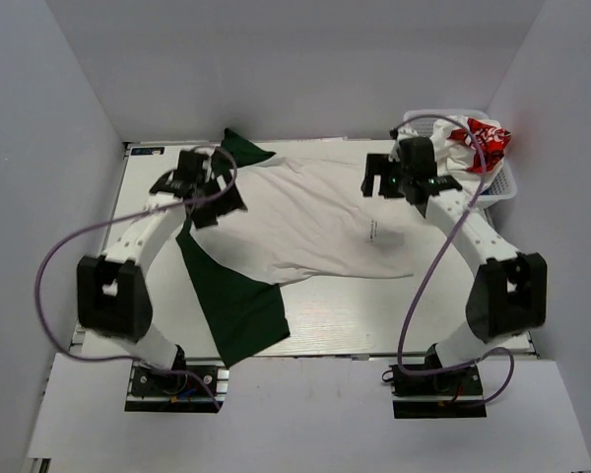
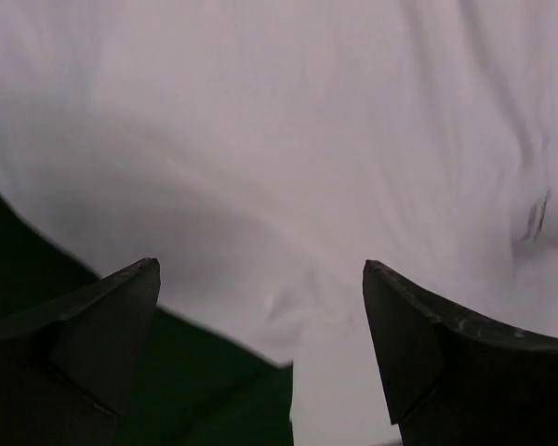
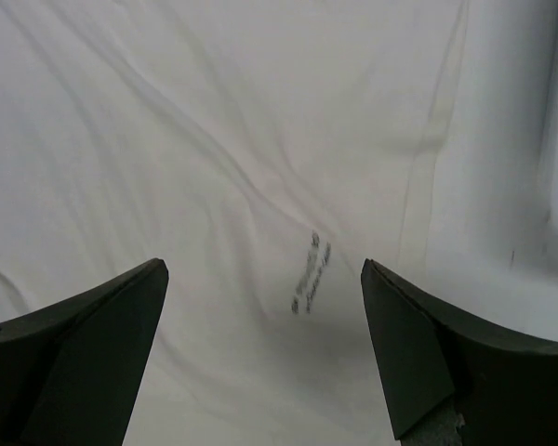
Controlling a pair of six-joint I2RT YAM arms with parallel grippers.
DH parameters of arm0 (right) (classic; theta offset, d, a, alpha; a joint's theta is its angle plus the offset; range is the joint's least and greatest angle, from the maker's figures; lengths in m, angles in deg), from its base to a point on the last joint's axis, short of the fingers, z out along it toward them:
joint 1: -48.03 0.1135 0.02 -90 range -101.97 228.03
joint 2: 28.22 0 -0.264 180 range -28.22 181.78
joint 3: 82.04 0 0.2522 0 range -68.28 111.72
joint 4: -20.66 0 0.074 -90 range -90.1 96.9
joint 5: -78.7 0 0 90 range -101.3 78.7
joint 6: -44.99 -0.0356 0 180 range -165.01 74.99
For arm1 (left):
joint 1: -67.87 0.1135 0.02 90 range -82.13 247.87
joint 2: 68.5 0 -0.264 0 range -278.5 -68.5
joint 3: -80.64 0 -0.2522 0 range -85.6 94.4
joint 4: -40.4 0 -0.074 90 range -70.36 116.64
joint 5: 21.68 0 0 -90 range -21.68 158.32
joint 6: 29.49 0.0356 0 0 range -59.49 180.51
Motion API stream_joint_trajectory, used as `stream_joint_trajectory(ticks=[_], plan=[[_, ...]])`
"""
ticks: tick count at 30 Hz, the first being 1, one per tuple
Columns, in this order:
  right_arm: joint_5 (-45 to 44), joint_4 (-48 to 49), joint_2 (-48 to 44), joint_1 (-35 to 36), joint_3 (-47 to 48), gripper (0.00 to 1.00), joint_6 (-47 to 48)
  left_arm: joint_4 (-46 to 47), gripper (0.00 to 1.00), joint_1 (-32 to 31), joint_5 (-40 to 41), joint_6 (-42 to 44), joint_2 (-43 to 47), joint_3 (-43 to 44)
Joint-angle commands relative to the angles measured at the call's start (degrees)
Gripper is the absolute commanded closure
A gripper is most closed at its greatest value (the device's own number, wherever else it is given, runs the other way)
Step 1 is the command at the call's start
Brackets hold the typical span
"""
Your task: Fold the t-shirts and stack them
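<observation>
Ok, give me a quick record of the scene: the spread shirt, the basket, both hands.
spread shirt: off-white cloth t-shirt with dark green sleeves, lying flat, not yet folded
basket: white plastic basket, far right corner, holding a crumpled white t-shirt with red print
left hand: open, empty, over the shirt's edge beside a green sleeve
right hand: open, empty, over the shirt by its small dark marking
stack: none started

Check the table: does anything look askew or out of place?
The off-white t-shirt lies crooked on the table, wrinkled, its green sleeve reaching the near edge. A white-and-red t-shirt is bunched in the basket.
</observation>
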Motion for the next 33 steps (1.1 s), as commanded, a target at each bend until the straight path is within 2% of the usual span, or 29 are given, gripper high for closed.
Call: stream_joint_trajectory(ticks=[1,5,7,10,12,15,19,22,25,29,33], plan=[[-4.1,3.1,-5.8,-0.6,-14.1,0.10,-7.0,-7.6,0.00,-1.1,-4.9,-6.7,11.7,-16.6],[-5.5,5.2,-16.2,-0.9,-21.8,0.10,-9.4,-12.7,0.00,-2.2,-10.3,-9.1,26.1,-28.2],[-6.1,4.7,-17.9,-0.7,-24.0,0.10,-10.5,-14.5,0.00,-3.3,-16.1,-8.6,29.9,-33.9],[-4.0,9.0,-20.3,-1.0,-28.2,0.10,-9.2,-20.9,0.00,-4.6,-17.3,-7.8,32.5,-40.8],[-3.8,9.0,-20.1,-1.0,-29.0,0.10,-9.7,-22.9,0.00,-5.3,-18.2,-7.8,32.5,-45.2],[-3.6,8.1,-18.9,-0.9,-28.7,0.10,-9.8,-24.4,0.00,-6.7,-19.0,-7.8,33.1,-46.0],[-4.4,7.6,-17.8,-1.0,-28.4,0.10,-10.0,-25.4,0.07,-8.5,-20.4,-8.9,33.6,-46.0],[-4.5,7.7,-17.6,-1.2,-28.1,0.10,-10.0,-25.4,0.11,-10.9,-20.5,-10.3,33.1,-50.1],[-5.5,8.0,-17.8,-1.2,-28.7,0.10,-10.3,-22.4,0.14,-12.4,-20.5,-11.0,30.5,-52.7],[-5.7,7.6,-17.9,-1.4,-28.6,0.10,-10.3,-21.9,0.16,-13.8,-15.8,-11.5,27.5,-51.9],[-5.9,7.1,-17.8,-1.5,-29.0,0.10,-11.1,-16.0,0.27,-15.5,-15.8,-12.0,22.0,-50.1]])
